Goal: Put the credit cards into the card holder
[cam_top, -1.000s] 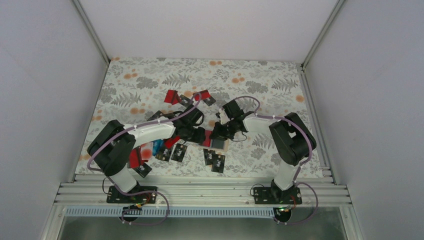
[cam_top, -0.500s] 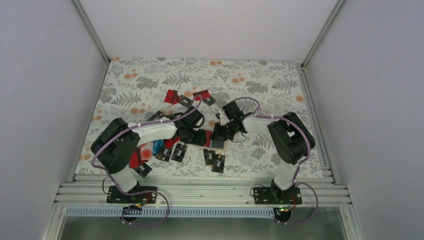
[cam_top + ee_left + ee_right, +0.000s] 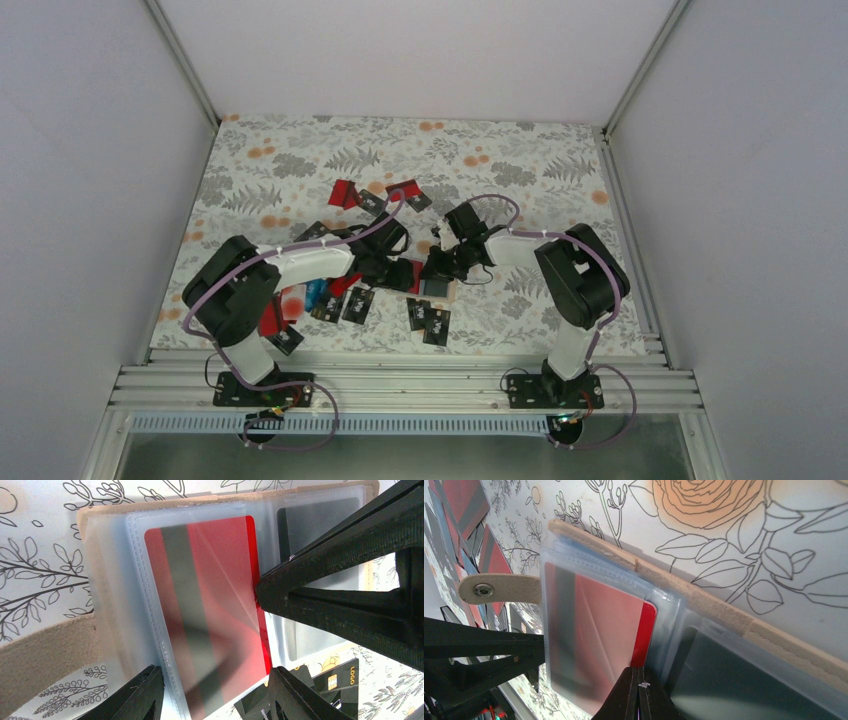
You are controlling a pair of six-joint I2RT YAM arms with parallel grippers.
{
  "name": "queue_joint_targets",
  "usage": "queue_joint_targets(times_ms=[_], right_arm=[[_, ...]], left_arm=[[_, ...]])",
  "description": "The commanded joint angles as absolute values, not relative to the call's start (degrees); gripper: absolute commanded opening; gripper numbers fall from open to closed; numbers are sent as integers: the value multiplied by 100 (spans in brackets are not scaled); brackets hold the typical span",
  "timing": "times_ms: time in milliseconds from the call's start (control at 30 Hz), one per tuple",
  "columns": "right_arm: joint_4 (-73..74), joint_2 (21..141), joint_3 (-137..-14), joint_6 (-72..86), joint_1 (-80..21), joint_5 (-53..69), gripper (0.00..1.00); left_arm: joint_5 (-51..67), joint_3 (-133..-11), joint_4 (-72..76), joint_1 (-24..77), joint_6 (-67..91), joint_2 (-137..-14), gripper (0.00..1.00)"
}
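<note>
An open holder (image 3: 438, 287) lies near the middle of a floral tabletop (image 3: 300, 150), slightly toward the near edge. Loose cards (image 3: 355, 305) are scattered to its left and along the near side. A red card (image 3: 210, 605) sits almost fully inside a clear pocket, with a thin strip showing at the pocket mouth. The left fingers (image 3: 145, 695) are released, standing apart on either side of the card's end. The right fingers (image 3: 630, 697) are clenched on nothing, their tip against the exposed edge. To seat the card well, the right tip should probably push gently along the pocket while the left steadies the holder without pinching.
</note>
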State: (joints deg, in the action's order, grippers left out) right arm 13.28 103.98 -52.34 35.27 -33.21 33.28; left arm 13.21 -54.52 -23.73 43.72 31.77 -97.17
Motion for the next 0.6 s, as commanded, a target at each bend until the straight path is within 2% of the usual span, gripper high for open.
queue_joint_targets(times_ms=[0,567], right_arm=[[1327,10576,-5140,3399,-3388,3228,4],[1354,10499,-5114,3380,-3389,3242,4]], left_arm=[[1520,-5570,-2233,4385,3199,-9834,54],[1166,-5963,-2628,4481,3278,-9780,53]])
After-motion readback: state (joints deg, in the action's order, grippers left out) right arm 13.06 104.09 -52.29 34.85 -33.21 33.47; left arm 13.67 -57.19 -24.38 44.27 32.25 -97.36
